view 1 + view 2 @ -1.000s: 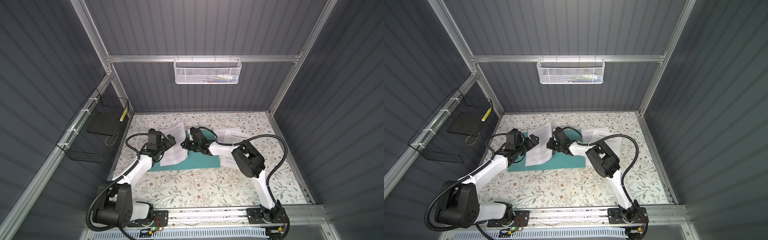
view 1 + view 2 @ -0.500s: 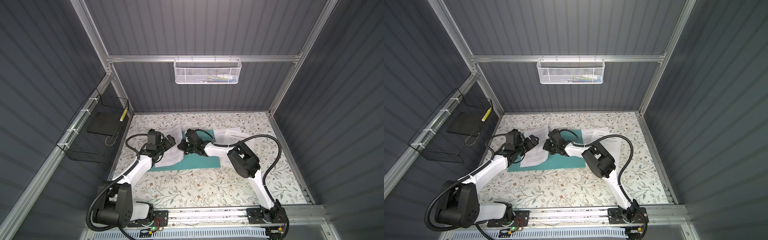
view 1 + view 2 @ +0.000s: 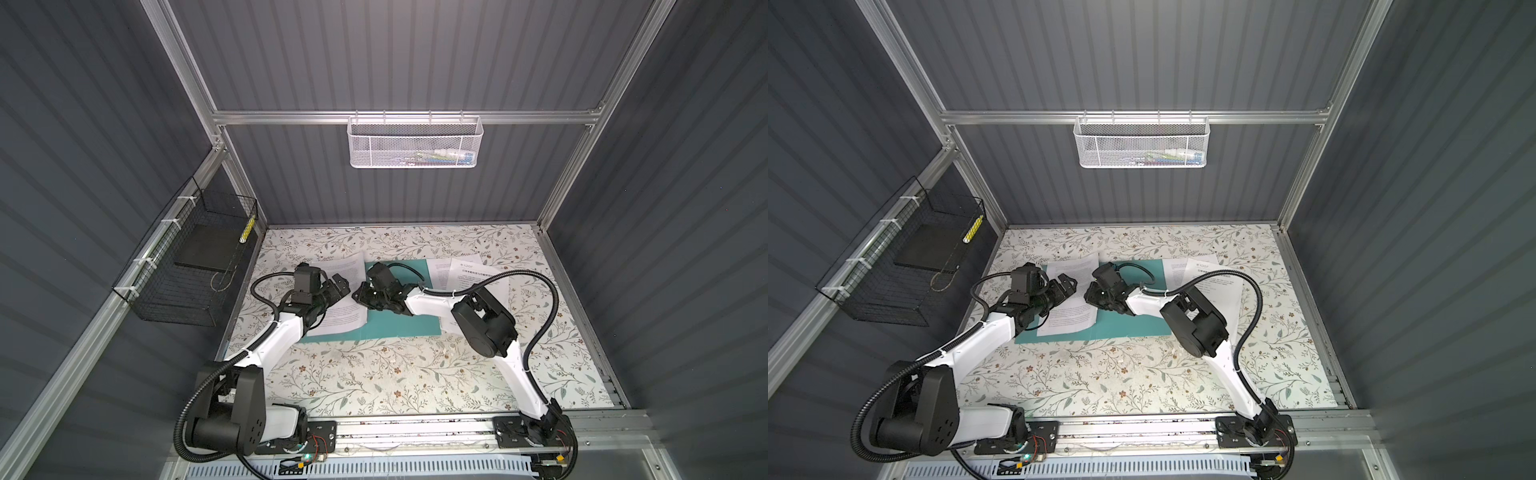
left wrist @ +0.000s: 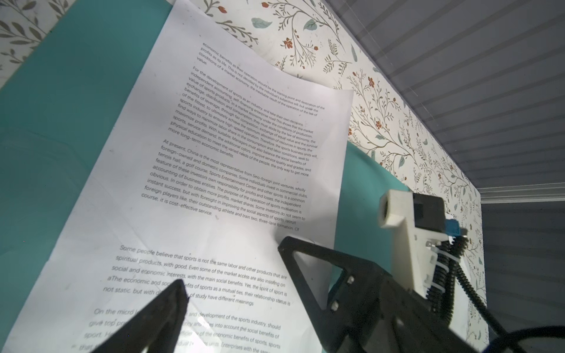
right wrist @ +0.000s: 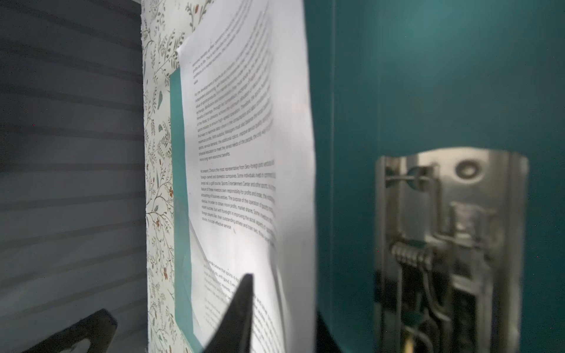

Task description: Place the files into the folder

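The teal folder (image 3: 399,322) (image 3: 1133,324) lies open and flat on the floral table. A silver clip (image 5: 452,244) shows on its inner face. One printed white sheet of the files (image 3: 347,307) (image 3: 1073,309) (image 4: 232,171) lies on the folder's left half, its far end over the folder's edge. More sheets (image 3: 465,272) (image 3: 1200,272) rest on the table right of the folder. My left gripper (image 3: 338,286) (image 4: 230,262) hangs open just above the sheet. My right gripper (image 3: 360,297) (image 5: 177,293) is at the sheet's right edge, jaws apart, one finger (image 5: 241,302) over the paper.
A black wire basket (image 3: 187,266) holding a dark slab hangs on the left wall. A white mesh basket (image 3: 415,141) hangs on the back wall. The arms' base rail (image 3: 415,432) runs along the front. Grey walls close in the table on three sides.
The right gripper moved left and down with the sheet, which lies on the folder. Its jaws have parted. The left gripper stayed open and hardly moved.
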Available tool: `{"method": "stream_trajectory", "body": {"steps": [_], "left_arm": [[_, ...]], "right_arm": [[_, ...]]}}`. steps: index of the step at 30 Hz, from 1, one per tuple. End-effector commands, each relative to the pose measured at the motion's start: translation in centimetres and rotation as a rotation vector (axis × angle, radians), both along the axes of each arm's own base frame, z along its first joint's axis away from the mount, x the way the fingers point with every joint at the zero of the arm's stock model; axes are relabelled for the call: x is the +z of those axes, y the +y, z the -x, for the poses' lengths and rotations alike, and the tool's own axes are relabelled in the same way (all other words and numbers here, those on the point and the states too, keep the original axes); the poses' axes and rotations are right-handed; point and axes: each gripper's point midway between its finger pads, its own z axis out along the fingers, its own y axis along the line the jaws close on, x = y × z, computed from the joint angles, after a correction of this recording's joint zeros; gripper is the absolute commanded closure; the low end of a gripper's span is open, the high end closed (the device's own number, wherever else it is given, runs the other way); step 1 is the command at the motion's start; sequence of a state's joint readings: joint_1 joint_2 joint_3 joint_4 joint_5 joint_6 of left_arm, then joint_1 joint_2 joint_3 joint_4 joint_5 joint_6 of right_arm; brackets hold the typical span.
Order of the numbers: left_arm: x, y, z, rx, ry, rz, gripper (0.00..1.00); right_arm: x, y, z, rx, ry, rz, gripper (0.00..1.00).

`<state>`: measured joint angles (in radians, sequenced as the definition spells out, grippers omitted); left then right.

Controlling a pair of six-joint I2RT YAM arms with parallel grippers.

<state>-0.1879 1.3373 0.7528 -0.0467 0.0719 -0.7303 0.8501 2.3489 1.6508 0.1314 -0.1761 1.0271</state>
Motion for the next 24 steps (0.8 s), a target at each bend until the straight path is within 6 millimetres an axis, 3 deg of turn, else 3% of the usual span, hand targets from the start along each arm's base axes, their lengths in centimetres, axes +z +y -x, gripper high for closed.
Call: {"method": "stream_trajectory", "body": {"steps": [1,13,24], "left_arm": [[0.1,0.1,0.1,-0.001,-0.006,0.012,0.01],[-0.1,0.3,-0.1,0.008,-0.002,0.011,0.02],[0.0,0.6,-0.5,0.009,0.004,-0.003,0.02]], "right_arm": [[1.1,0.0,-0.3,0.017,-0.035,0.000,0.61],[1.8,-1.2,-2.2,0.018,-0.076,-0.022,0.58],[2.2,-1.2,-5.2,0.018,-0.091,-0.061,0.61]]}}
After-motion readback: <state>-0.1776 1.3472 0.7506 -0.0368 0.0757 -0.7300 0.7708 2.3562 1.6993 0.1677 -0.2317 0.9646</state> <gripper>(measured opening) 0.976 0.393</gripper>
